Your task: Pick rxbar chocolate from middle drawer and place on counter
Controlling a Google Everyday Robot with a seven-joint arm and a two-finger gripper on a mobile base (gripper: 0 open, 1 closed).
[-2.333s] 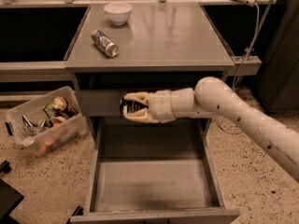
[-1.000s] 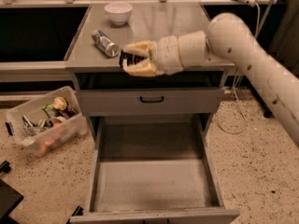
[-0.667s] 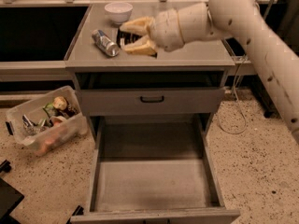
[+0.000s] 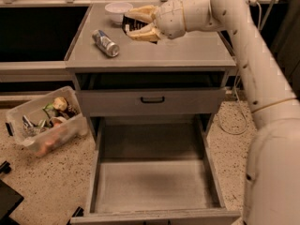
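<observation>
My gripper (image 4: 131, 25) hangs well above the counter (image 4: 187, 50), over its back middle part, fingers pointing left. It is shut on the rxbar chocolate (image 4: 137, 25), a black bar that shows between the two cream fingers (image 4: 140, 12). I cannot tell whether the bar touches the counter. The middle drawer (image 4: 154, 184) is pulled wide open below, and its gray floor is bare.
A silver drink can (image 4: 105, 42) lies on the counter left of the gripper. A white bowl (image 4: 118, 7) stands at the counter's back, close to the gripper. A shut drawer front with a black handle (image 4: 152, 99) sits above the open drawer. A plastic bin of items (image 4: 42, 121) rests on the floor at left.
My gripper has risen from in front of the cabinet with the black bar and moved back over the counter, past the can toward the bowl.
</observation>
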